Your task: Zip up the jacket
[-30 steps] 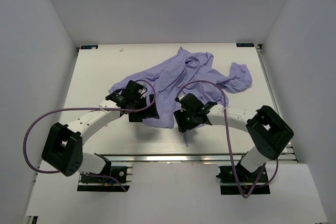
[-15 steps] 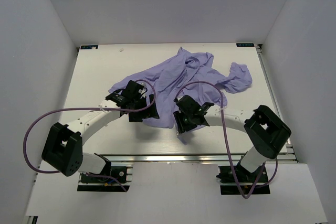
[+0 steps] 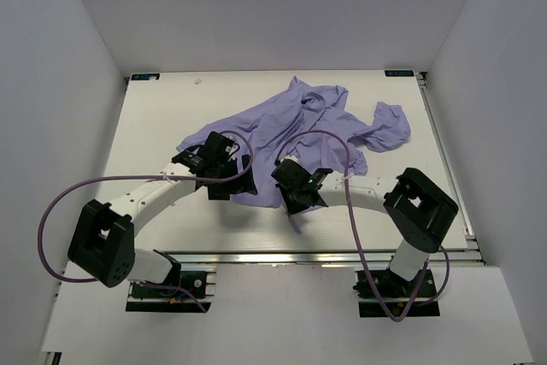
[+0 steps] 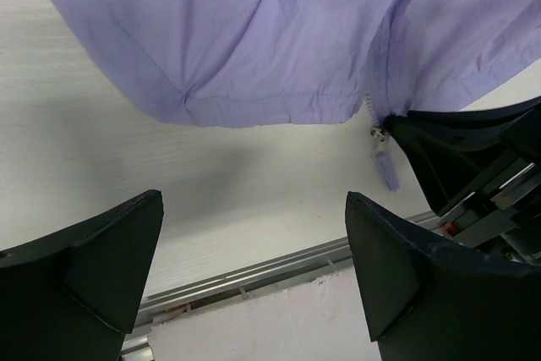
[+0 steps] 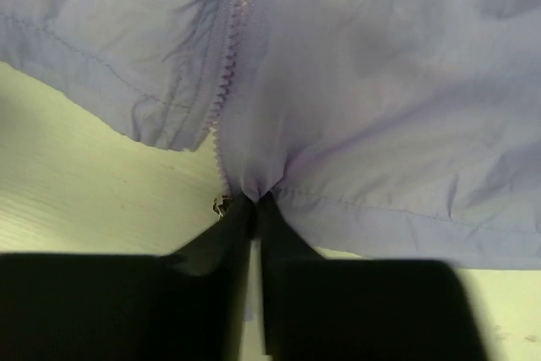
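The lavender jacket (image 3: 299,121) lies crumpled across the middle and back of the table. Its bottom hem (image 4: 254,112) and zipper pull (image 4: 386,166) show in the left wrist view. My right gripper (image 5: 254,199) is shut on the hem just right of the zipper teeth (image 5: 228,65), with fabric bunched at its tips. From above, the right gripper (image 3: 289,198) sits at the jacket's near edge. My left gripper (image 4: 254,202) is open above bare table just short of the hem, nothing between its fingers. In the top view the left gripper (image 3: 232,184) is at the hem's left part.
A metal rail (image 4: 254,268) runs along the table's near edge, just beyond the left fingers. The right gripper's black body (image 4: 473,158) stands close to the left gripper's right side. White walls (image 3: 77,83) enclose the table at the left, back and right.
My right gripper has moved left to the jacket's near hem and shut on it beside the zipper. The left arm has stayed still and open.
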